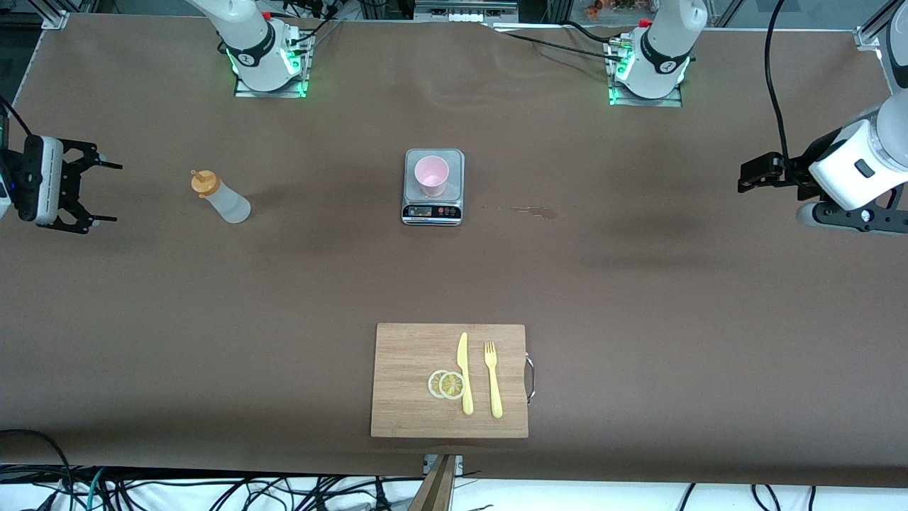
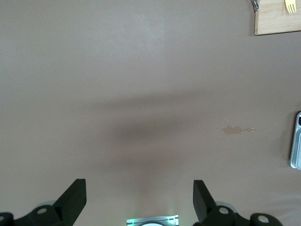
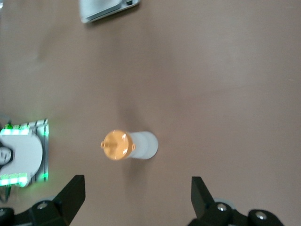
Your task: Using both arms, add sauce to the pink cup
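The sauce bottle (image 1: 220, 197), frosted white with an orange cap, stands upright on the table toward the right arm's end; it also shows in the right wrist view (image 3: 136, 145). The pink cup (image 1: 431, 175) stands on a small kitchen scale (image 1: 433, 206) at the table's middle. My right gripper (image 1: 117, 193) hovers open and empty over the table's end, apart from the bottle; its jaws stand wide in the right wrist view (image 3: 136, 197). My left gripper (image 1: 746, 176) hovers open and empty over the other end of the table, over bare table (image 2: 139, 197).
A wooden cutting board (image 1: 404, 383) with a yellow knife (image 1: 464, 372), a yellow fork (image 1: 492, 380) and lemon slices (image 1: 447, 384) lies near the front camera. A small spill stain (image 1: 532, 210) marks the table beside the scale, toward the left arm's end.
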### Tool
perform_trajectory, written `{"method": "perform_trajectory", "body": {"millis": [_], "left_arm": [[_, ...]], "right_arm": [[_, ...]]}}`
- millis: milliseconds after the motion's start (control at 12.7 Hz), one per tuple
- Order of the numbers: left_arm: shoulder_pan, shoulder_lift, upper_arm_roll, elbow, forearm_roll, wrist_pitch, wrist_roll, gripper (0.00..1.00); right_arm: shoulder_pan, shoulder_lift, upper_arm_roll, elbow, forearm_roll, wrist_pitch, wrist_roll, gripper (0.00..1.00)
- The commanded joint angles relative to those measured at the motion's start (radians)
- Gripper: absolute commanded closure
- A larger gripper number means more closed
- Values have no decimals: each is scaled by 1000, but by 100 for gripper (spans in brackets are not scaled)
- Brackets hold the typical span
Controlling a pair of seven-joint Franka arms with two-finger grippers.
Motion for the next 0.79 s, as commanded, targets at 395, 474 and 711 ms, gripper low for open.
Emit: {"method": "perform_trajectory", "body": {"millis": [395, 474, 711], "left_arm": [[-3, 16, -1, 35, 10, -24, 19, 0], [-3, 16, -1, 35, 10, -25, 19, 0], [-3, 16, 0, 35, 10, -24, 19, 0]], "right_arm": [[15, -159, 209, -37, -179, 45, 860, 0], [29, -165, 219, -37, -190, 39, 935, 0], [89, -171, 231, 2, -273, -10, 1150, 0]]}}
